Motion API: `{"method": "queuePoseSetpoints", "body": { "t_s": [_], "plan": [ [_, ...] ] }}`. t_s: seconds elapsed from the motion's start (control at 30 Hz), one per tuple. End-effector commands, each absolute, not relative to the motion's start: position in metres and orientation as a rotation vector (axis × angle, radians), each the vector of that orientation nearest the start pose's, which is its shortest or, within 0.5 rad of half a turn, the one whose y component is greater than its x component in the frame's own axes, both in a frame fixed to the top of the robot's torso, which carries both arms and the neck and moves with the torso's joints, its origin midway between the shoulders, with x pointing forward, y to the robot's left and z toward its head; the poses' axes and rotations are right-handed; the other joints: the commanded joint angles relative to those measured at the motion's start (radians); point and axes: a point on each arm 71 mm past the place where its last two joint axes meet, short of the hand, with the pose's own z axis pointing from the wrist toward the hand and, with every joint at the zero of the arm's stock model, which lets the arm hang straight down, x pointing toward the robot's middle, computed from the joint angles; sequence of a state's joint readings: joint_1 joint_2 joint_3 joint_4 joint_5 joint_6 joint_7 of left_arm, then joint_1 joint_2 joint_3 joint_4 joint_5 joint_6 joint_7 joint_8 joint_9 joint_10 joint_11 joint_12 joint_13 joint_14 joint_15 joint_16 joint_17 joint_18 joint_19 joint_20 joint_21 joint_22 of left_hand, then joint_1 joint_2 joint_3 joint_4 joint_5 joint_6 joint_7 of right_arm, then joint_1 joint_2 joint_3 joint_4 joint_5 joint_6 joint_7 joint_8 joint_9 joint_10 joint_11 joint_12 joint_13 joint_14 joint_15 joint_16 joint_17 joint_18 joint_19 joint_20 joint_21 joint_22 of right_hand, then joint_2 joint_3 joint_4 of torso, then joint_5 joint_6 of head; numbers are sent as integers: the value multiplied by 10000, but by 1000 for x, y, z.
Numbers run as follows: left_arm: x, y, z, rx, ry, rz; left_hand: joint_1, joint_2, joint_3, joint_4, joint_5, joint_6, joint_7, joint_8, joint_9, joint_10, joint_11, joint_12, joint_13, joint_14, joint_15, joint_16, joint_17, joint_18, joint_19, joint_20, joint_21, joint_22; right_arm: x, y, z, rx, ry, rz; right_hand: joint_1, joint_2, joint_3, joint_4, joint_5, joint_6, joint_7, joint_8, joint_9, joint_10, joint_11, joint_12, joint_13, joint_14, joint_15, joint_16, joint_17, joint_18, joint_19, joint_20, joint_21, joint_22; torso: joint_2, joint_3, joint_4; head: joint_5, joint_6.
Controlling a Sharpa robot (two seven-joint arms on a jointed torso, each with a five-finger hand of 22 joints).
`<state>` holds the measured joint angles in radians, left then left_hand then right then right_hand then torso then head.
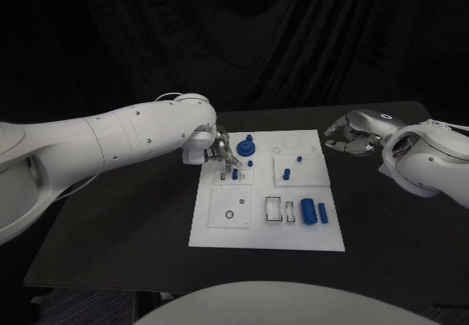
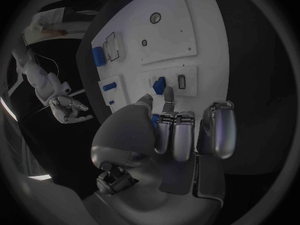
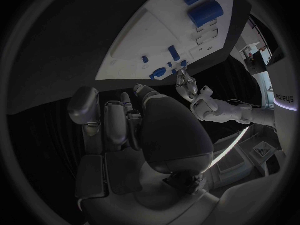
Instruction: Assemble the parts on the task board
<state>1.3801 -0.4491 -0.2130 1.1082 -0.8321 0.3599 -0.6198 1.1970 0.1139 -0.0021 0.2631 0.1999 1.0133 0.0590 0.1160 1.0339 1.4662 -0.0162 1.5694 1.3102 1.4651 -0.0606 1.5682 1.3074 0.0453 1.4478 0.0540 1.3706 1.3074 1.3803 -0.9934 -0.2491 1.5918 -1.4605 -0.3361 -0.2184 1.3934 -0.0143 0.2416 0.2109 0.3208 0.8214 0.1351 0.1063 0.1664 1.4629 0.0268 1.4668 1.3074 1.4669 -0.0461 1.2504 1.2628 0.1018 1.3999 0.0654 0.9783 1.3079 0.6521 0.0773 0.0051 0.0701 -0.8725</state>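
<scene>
Left hand (image 1: 220,150) pinching blue part (image 2: 160,85) over board's far left quarter; right hand (image 1: 354,133) curled, holding nothing, upper right.

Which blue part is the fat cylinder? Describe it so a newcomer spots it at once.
Start at the white task board in the middle of the black table. Go to its near right quarter, beside the two rectangular slots. The fat cylinder lies there on its side; it is much thicker than the slim blue bar just right of it.
</scene>
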Motion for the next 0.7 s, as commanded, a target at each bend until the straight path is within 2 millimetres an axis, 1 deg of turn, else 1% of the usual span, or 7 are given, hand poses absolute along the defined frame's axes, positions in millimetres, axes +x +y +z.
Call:
{"method": "queuePoseSetpoints", "body": {
  "t_s": [0.03,0.27,0.57,0.7],
  "plan": [
    [538,137,-220,-1312,25809,-2759,123,-3,-15,-48,29,68,-21,-66,-9,1046,38,14,2606,1057,20,26,2634,55,53,3,-4,1964,475,-266,-172,-1251,17106,3909,68,34,61,21,40,76,-12,-36,-8,-26,69,-51,1520,282,65,-9,-14,93,-72,5,-68,652,-13,9,2,-2,-1],
    [537,137,-223,-1283,25887,-2776,131,8,0,-58,59,74,-21,-77,-24,1046,40,14,2606,1057,20,26,2634,61,37,3,-30,1956,475,-266,-172,-1241,17110,3895,68,34,61,21,40,76,-12,-36,-8,-26,69,-51,1520,282,65,-9,-14,93,-72,5,-68,652,-13,12,10,-18,-1],
    [535,136,-228,-1245,26028,-2750,149,21,23,-78,93,77,-22,-90,-43,1046,42,14,2606,1057,22,26,2634,66,23,4,-53,1948,475,-266,-172,-1237,17146,3867,68,34,61,21,40,76,-12,-36,-8,-26,69,-51,1520,282,65,-9,-14,93,-72,5,-68,652,-17,14,-4,-3,-1],
    [534,136,-230,-1226,26087,-2737,203,36,89,-142,239,86,-22,-125,-90,1046,43,14,2606,1057,25,26,2634,67,13,5,-65,1946,475,-266,-172,-1234,17162,3853,67,38,74,18,43,81,-11,-37,-13,-40,71,-67,1504,278,67,-19,-22,94,-75,7,-80,649,-15,13,-1,-21,-1]
  ]
}}
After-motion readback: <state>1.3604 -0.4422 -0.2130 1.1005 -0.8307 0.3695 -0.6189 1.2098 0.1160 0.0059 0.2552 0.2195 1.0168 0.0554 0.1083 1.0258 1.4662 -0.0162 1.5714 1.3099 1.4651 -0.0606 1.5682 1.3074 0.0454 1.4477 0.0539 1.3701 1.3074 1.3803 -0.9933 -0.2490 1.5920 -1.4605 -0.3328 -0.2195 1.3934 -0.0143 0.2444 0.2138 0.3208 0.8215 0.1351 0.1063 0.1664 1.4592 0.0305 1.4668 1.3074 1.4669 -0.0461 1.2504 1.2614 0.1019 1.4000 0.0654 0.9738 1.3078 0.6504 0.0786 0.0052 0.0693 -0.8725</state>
